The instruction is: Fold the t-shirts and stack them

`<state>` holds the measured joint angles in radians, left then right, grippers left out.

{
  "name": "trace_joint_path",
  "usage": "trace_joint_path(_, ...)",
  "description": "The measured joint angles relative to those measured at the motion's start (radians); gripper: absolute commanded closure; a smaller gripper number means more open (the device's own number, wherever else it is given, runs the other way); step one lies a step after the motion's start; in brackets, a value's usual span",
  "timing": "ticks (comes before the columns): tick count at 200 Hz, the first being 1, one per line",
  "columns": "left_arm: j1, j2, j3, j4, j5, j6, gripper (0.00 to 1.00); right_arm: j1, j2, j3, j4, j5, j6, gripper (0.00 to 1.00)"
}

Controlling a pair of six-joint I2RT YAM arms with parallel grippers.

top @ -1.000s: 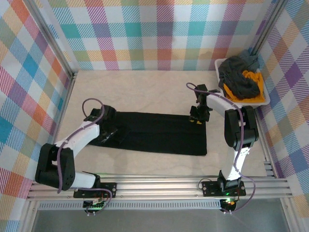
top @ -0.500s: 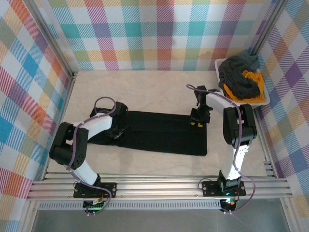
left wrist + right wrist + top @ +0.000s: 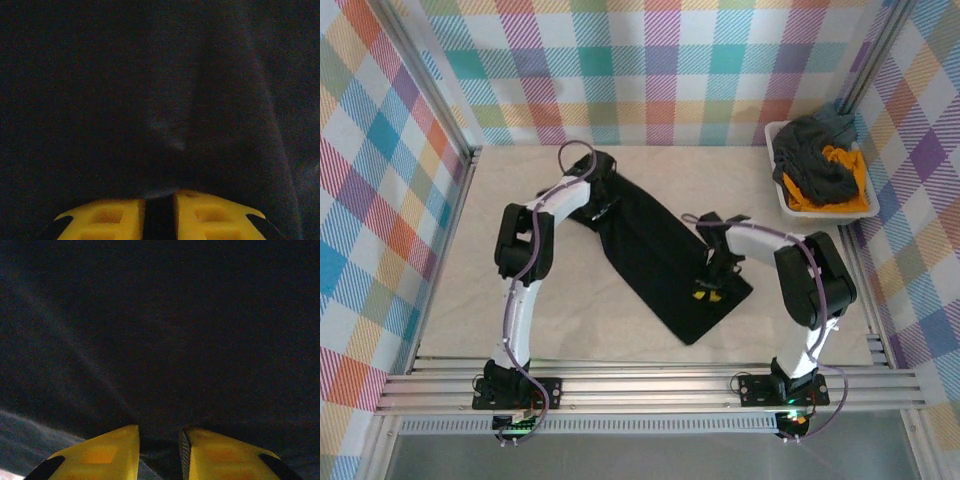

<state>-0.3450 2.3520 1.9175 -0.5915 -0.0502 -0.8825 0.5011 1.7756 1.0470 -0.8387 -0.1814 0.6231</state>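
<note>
From above, the black t-shirt (image 3: 655, 250) lies on the tabletop (image 3: 538, 308) as a long, narrow folded strip. It runs on a slant from the far left of centre down toward the near right. The left arm is stretched far forward, and the left hand (image 3: 607, 205) sits on the strip's far end. The right arm bends in from the right, with the right hand (image 3: 706, 292) down on the cloth near the strip's near end, yellow fingertips showing. In the far right corner a white tub (image 3: 772, 132) holds a crumpled dark grey t-shirt (image 3: 815, 165) on top of an orange-yellow t-shirt (image 3: 840, 190), well apart from the black one.

On the left wrist camera, the left hand (image 3: 159, 212) has its two yellow fingers (image 3: 110, 217) drawn almost together, pressing down on the black t-shirt (image 3: 125, 90), which spreads dark and creased beyond them.

On the right wrist camera, the right hand (image 3: 159, 440) stands a little wider, and its fingers (image 3: 107, 455) are pressed down on the black t-shirt (image 3: 175, 330).
</note>
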Motion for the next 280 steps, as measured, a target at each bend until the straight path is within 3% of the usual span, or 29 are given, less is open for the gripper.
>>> trace_joint_path(41,-0.041,0.188,0.305,-0.002,0.043,0.04,0.79,0.204,-0.016,-0.024,0.065,-0.068,0.158,0.71)
trace_joint_path(76,-0.063,0.216,0.354,-0.014,0.042,0.046,0.78,0.23,0.039,0.039,0.068,-0.092,0.222,0.69)
trace_joint_path(93,-0.063,0.215,0.356,-0.021,0.041,0.074,0.68,0.23,0.039,0.048,0.089,-0.093,0.237,0.65)
trace_joint_path(112,-0.066,0.179,0.334,-0.04,0.01,0.121,0.47,0.23,0.004,0.048,0.11,-0.079,0.25,0.57)
trace_joint_path(125,-0.074,0.092,0.241,-0.047,-0.027,0.139,0.42,0.228,-0.06,0.048,0.111,-0.048,0.249,0.53)
trace_joint_path(164,-0.122,-0.461,-0.275,-0.02,-0.033,0.105,0.49,0.121,-0.369,-0.003,0.124,0.016,0.216,0.52)
trace_joint_path(178,-0.186,-0.686,-0.513,0.022,0.007,0.055,0.48,0.032,-0.467,-0.073,0.123,0.013,0.199,0.52)
trace_joint_path(199,-0.361,-0.926,-0.89,0.094,0.082,-0.097,0.44,-0.081,-0.534,-0.171,0.107,-0.003,0.17,0.51)
trace_joint_path(217,-0.531,-1.007,-1.158,0.143,0.117,-0.257,0.41,-0.121,-0.536,-0.225,0.093,-0.031,0.146,0.51)
trace_joint_path(234,-0.641,-1.049,-1.297,0.153,0.12,-0.387,0.4,-0.131,-0.527,-0.238,0.083,-0.05,0.134,0.51)
trace_joint_path(280,-0.722,-1.052,-1.312,0.245,0.117,-0.549,0.41,-0.135,-0.469,-0.261,0.116,-0.054,0.116,0.51)
